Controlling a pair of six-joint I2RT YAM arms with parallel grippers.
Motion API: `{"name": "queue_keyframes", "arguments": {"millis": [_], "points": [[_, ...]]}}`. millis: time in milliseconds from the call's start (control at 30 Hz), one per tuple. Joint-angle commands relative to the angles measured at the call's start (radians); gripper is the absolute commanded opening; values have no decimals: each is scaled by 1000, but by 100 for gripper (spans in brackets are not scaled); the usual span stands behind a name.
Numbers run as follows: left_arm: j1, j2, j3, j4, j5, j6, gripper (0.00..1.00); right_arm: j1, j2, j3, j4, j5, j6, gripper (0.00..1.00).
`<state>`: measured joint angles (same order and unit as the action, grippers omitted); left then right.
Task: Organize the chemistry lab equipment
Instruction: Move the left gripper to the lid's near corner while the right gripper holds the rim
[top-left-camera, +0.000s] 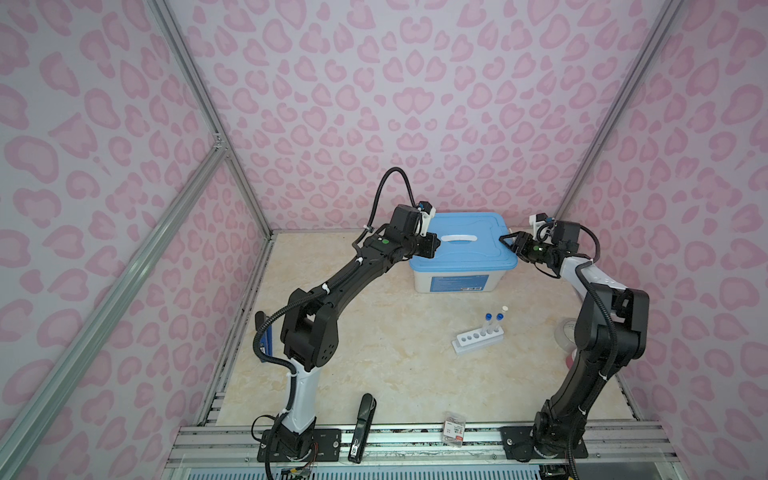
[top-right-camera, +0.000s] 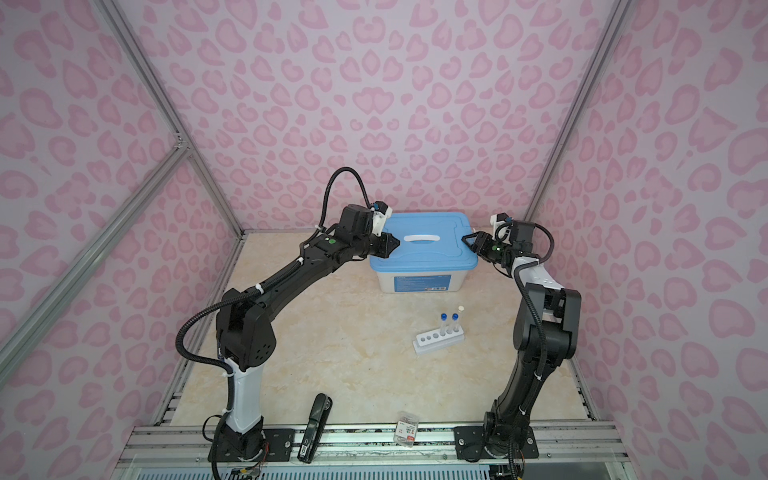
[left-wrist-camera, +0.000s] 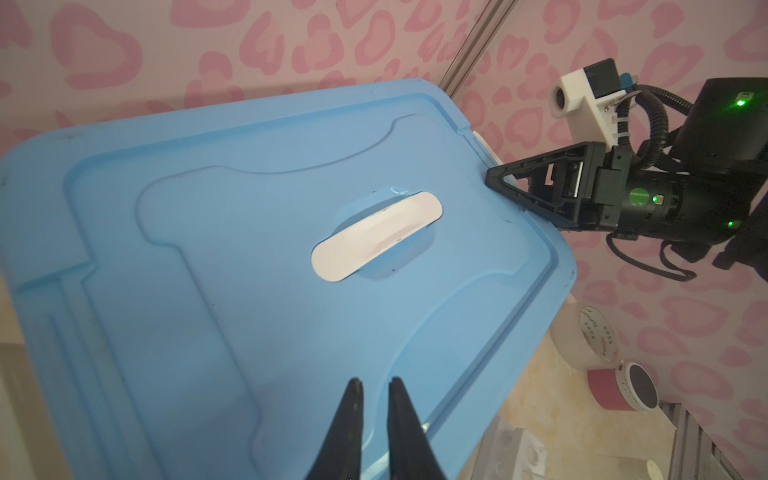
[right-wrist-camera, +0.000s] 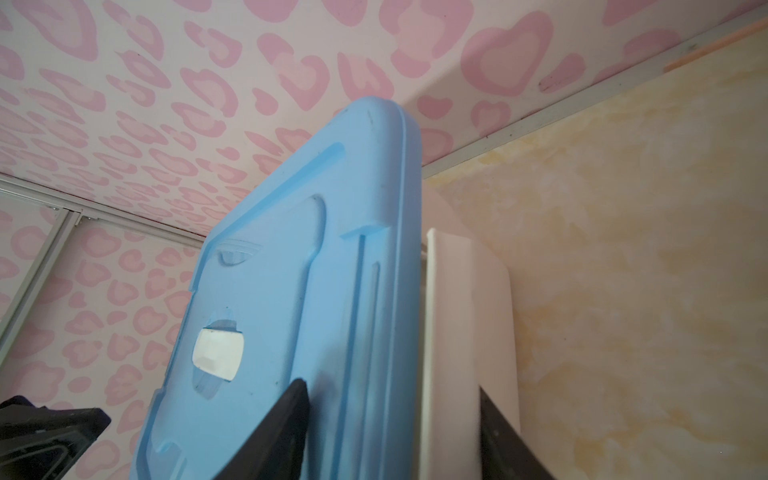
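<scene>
In both top views a white rack (top-left-camera: 469, 343) (top-right-camera: 430, 343) stands on the table right of centre. It holds three clear tubes, two with blue caps (top-left-camera: 488, 316) and one with a white cap (top-left-camera: 505, 308). Further back is a white box with a blue lid (top-left-camera: 469, 253) (left-wrist-camera: 232, 232). My left gripper (top-left-camera: 436, 245) (left-wrist-camera: 376, 380) hovers over the lid's left edge, shut on nothing. At the lid's right edge my right gripper (top-left-camera: 503, 239) (right-wrist-camera: 390, 384) is open. One finger is over the lid (right-wrist-camera: 291, 257) and the other is outside the white latch (right-wrist-camera: 461, 316).
A black stapler (top-left-camera: 363, 428) and a small clear packet (top-left-camera: 454, 430) lie at the front rail. Tape rolls, one whitish (left-wrist-camera: 594, 336) and one red (left-wrist-camera: 611, 390), sit by the right wall behind the right arm. Pink patterned walls close in the back and both sides.
</scene>
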<state>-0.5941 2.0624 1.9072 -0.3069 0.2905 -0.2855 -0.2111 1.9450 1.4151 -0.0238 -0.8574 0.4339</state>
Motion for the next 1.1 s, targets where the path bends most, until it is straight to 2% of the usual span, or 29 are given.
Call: {"name": "queue_keyframes", "arguments": {"millis": [0,267,667,1067], "points": [[-1,6,12,4,9,6,16,0,14,-9,-76,53,-16,54],[-1,4,8,4,13,9,15,7,5,13,-141,101,-57,50],[-2,-4,-16,16,16,9,13,44,11,133,-372,283,-184,44],[-3,-7,-26,21,22,5,12,89,34,206,-501,429,-252,40]]}}
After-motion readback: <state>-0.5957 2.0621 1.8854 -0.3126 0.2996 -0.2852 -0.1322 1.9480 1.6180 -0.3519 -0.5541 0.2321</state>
